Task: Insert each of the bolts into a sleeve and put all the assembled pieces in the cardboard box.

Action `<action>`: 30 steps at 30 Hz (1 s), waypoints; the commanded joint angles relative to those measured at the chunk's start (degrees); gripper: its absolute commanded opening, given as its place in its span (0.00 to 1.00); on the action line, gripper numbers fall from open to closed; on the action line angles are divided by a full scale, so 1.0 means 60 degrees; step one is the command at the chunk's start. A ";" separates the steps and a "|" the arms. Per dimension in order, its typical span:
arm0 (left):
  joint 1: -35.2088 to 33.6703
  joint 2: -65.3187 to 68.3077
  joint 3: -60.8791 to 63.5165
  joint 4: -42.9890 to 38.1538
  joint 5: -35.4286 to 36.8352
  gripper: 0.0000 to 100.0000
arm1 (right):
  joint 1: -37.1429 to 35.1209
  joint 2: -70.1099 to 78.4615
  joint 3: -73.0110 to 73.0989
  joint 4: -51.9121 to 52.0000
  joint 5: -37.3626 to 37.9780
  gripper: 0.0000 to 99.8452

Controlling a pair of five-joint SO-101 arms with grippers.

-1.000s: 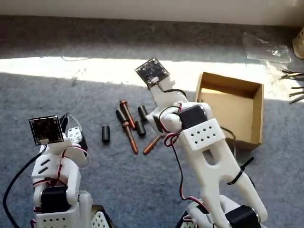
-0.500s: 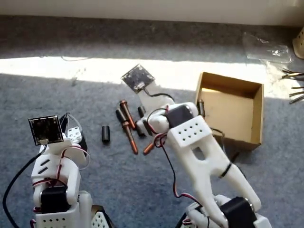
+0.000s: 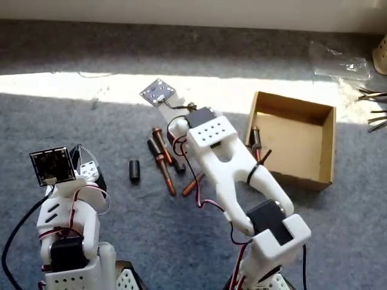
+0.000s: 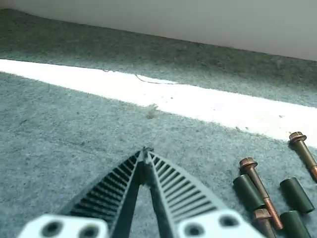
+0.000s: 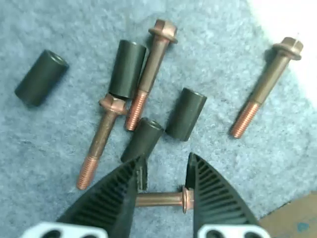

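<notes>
Leaves one assembled piece (image 3: pixel 257 138) inside the cardboard box (image 3: pixel 302 142) and swings the right gripper (image 5: pixel 166 158), jaws spread, over the loose bolts (image 5: pixel 151 74) and sleeves (image 5: pixel 185 114) beside the box, straddling one bolt (image 5: pixel 161 199) (next pairing likely). Keeps the left gripper (image 4: pixel 144 151) pressed together, well apart from the box. Rests on grey carpet (image 3: pixel 121 229), with a sunlit strip (image 3: pixel 91 87) and pale wall (image 3: pixel 181 9) beyond the box.

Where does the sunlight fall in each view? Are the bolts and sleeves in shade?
High view: a sunlit band crosses the carpet beyond the bolts and sleeves, which lie in shade. Left wrist view: the band runs beyond the shut left hand. Right wrist view: they are evenly shaded; a bright patch lies beside one bolt's head.
</notes>
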 commanded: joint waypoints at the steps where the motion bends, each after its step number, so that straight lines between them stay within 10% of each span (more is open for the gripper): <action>1: -0.0154 0.0051 -0.0154 -0.0205 -0.0015 0.01 | 0.0125 0.0564 -0.1502 0.0359 0.0103 0.12; 30: -0.0154 0.0051 -0.0081 -0.0205 -0.0029 0.01 | 0.0725 0.4286 -0.4886 0.1370 0.0088 0.17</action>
